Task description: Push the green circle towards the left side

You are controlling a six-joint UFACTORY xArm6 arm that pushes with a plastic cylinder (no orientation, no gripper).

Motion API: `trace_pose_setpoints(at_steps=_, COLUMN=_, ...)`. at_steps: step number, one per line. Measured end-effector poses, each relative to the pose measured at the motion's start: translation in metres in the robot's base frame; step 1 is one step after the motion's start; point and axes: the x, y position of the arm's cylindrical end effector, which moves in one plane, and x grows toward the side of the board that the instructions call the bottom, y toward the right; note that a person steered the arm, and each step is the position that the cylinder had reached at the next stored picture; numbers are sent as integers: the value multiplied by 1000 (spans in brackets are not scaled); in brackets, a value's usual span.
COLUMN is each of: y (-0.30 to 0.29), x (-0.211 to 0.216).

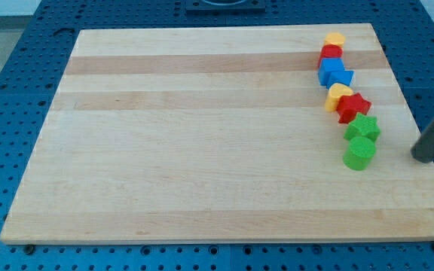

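The green circle (359, 153) lies on the wooden board (202, 150) at the view's right, at the lower end of a column of blocks. Just above it and touching is a green star (363, 128). Above that are a red star (353, 107), a yellow block (337, 95), a blue block (334, 73), a red block (331, 53) and a yellow block (335, 38). My dark rod comes in from the right edge. My tip (423, 156) rests on the board to the right of the green circle, about a block's width and a half away.
The board lies on a blue perforated table (21, 90). The board's right edge (428, 173) runs close by my tip. A dark mount (221, 6) sits at the view's top centre.
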Motion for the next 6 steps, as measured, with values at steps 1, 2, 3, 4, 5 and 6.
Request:
trace_pose_setpoints(at_steps=1, y=-68, x=0)
trace_pose_setpoints(at_steps=2, y=-165, x=0)
trace_pose_setpoints(at_steps=3, y=-248, x=0)
trace_pose_setpoints(at_steps=4, y=-267, x=0)
trace_pose_setpoints(at_steps=5, y=-225, x=0)
trace_pose_setpoints(at_steps=6, y=-131, x=0)
